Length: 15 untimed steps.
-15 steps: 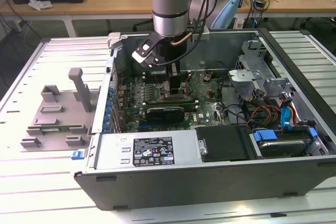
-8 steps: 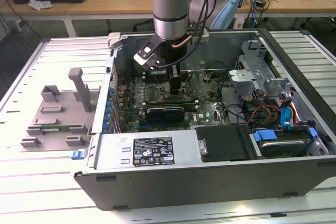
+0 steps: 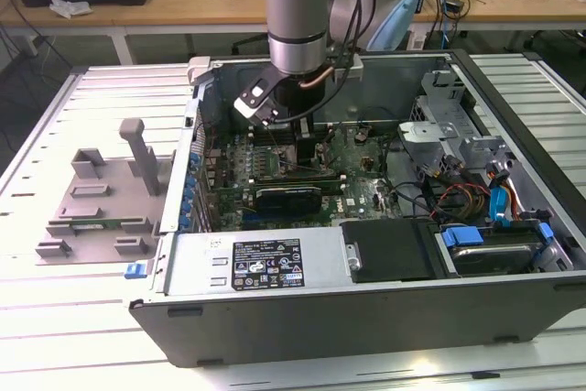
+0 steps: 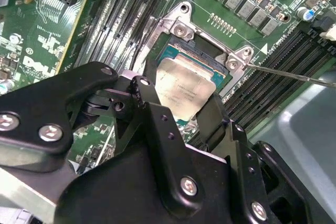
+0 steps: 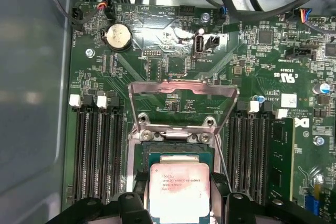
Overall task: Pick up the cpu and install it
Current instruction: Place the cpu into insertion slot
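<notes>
While the two black fingers (image 4: 143, 90) press in on opposite edges of the cpu (image 4: 184, 90), the gripper (image 4: 181, 100) has the chip clamped between them, silver top up, and it looks a firm hold in both wrist views. The cpu hangs right over the socket (image 5: 173, 153), squared up with it; whether it touches the socket or sits just clear of it cannot be told. Just past the socket's far edge the metal bracket (image 5: 181, 87) stands flipped open, tilted back off the frame. A thin wire lever (image 4: 294, 74) runs out from one corner of the socket. Banks of dark memory slots (image 5: 97, 150) flank the socket on both sides, and a round coin battery (image 5: 116, 37) sits further out on the board (image 5: 157, 61), near the edge where the cables come in.

Out wide: in the exterior view the arm (image 3: 298, 16) reaches straight down into the open case (image 3: 366, 318), over the far part of the board, toward the exterior view's left end of the case. The case lies on its side on the slatted bench (image 3: 55, 336). Just beside it, toward the bench's edge at the exterior view's left, lies a grey fixture (image 3: 92, 217) with upright blocks.
</notes>
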Tool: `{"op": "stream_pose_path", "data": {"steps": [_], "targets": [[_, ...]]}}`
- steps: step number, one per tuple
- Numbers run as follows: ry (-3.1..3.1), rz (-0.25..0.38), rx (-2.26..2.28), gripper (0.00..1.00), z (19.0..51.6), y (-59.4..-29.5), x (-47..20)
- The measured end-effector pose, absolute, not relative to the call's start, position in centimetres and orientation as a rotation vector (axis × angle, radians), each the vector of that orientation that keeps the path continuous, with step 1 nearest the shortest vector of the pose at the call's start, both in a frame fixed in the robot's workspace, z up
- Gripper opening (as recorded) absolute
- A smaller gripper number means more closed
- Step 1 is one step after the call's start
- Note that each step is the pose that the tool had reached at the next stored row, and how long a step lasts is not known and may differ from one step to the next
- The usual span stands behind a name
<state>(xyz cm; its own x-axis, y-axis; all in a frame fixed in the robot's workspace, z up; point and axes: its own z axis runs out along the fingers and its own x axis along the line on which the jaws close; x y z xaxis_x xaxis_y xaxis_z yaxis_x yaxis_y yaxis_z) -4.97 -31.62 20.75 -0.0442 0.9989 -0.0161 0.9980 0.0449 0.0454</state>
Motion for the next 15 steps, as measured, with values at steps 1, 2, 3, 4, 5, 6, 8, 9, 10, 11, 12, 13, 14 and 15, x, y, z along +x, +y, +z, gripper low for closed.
{"op": "stream_pose_path", "data": {"steps": [1,2,3,4,5,6,8,9,10,11,12,13,14,15], "targets": [[2.237,0.034,2.145,0.55,20.61,-31.62,-4.96],[2.233,0.034,2.148,0.55,20.54,-31.62,-4.96],[2.23,0.034,2.152,0.55,20.5,-31.62,-4.96],[2.227,0.034,2.155,0.55,20.41,-31.62,-4.96],[2.224,0.035,2.159,0.55,20.28,-31.61,-4.96],[2.217,0.035,2.166,0.55,20.17,-31.62,-4.96],[2.212,0.035,2.172,0.55,20.11,-31.62,-4.96],[2.21,0.035,2.174,0.55,20.05,-31.62,-4.96],[2.209,0.036,2.174,0.55,20.01,-31.62,-4.93],[2.208,0.035,2.175,0.55,19.97,-31.62,-4.91],[2.207,0.036,2.177,0.55,19.92,-31.62,-4.91],[2.207,0.036,2.177,0.55,19.88,-31.62,-4.9],[2.208,0.036,2.177,0.55,19.79,-31.6,-4.89],[2.208,0.036,2.177,0.55,19.71,-31.58,-4.89]]}}
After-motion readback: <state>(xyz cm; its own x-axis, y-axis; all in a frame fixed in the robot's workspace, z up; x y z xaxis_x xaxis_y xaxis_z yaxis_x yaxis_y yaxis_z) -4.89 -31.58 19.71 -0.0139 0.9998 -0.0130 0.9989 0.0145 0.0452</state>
